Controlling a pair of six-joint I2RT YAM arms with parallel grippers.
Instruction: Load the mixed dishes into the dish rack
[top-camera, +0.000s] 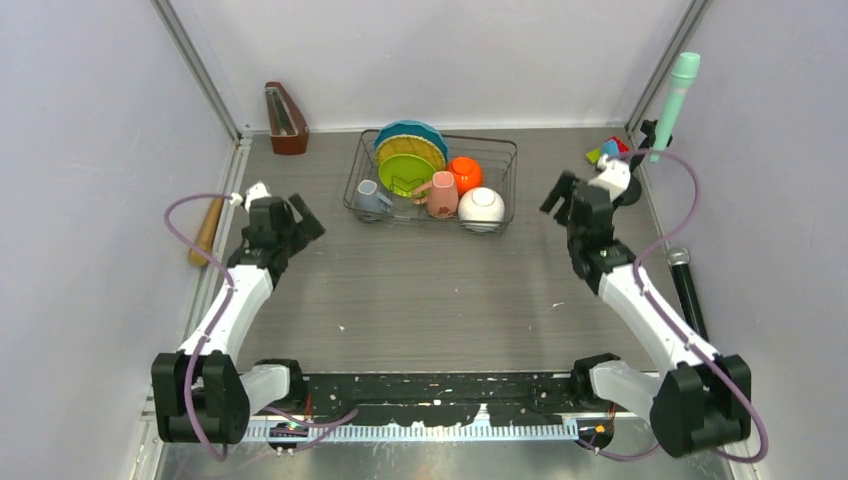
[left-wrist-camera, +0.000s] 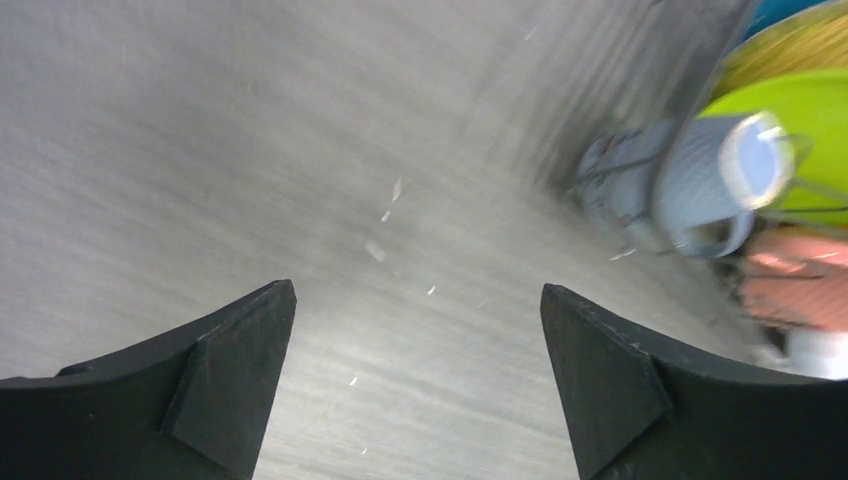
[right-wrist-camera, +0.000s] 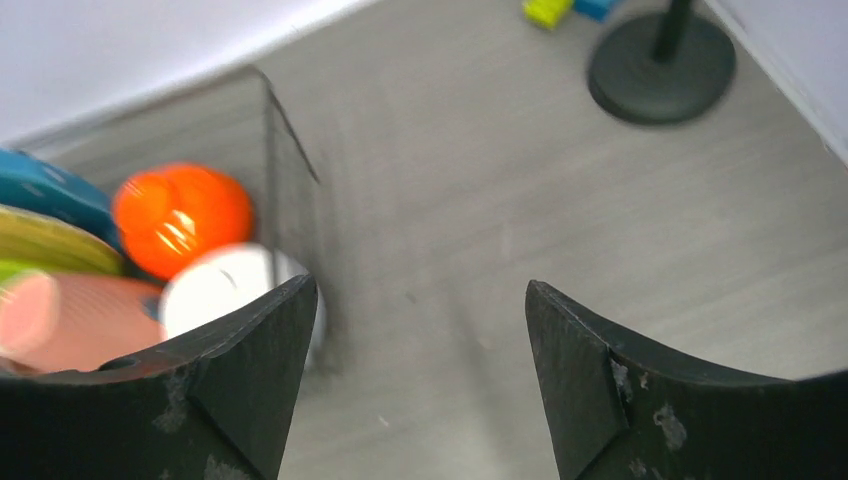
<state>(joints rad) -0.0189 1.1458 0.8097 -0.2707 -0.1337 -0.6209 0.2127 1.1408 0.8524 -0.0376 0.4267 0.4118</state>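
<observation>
The dark wire dish rack (top-camera: 500, 150) stands at the back middle of the table. In it stand the blue plate (top-camera: 410, 130), the yellow-orange plate (top-camera: 410, 148) and the lime green plate (top-camera: 403, 172), with the orange bowl (top-camera: 465, 172), white bowl (top-camera: 481, 207), pink mug (top-camera: 441, 194) and pale grey-blue cup (top-camera: 370, 198). My left gripper (top-camera: 303, 217) is open and empty, left of the rack. My right gripper (top-camera: 557, 193) is open and empty, right of the rack. The left wrist view shows the cup (left-wrist-camera: 705, 180) in the rack. The right wrist view shows the orange bowl (right-wrist-camera: 180, 215) and white bowl (right-wrist-camera: 215, 285).
A wooden bat (top-camera: 206, 230) lies along the left wall. A brown metronome-like object (top-camera: 285, 120) stands at the back left. Coloured toy blocks (top-camera: 608, 150) and a black stand with a green microphone (top-camera: 675, 95) are at the back right. A black cylinder (top-camera: 688, 290) lies by the right wall.
</observation>
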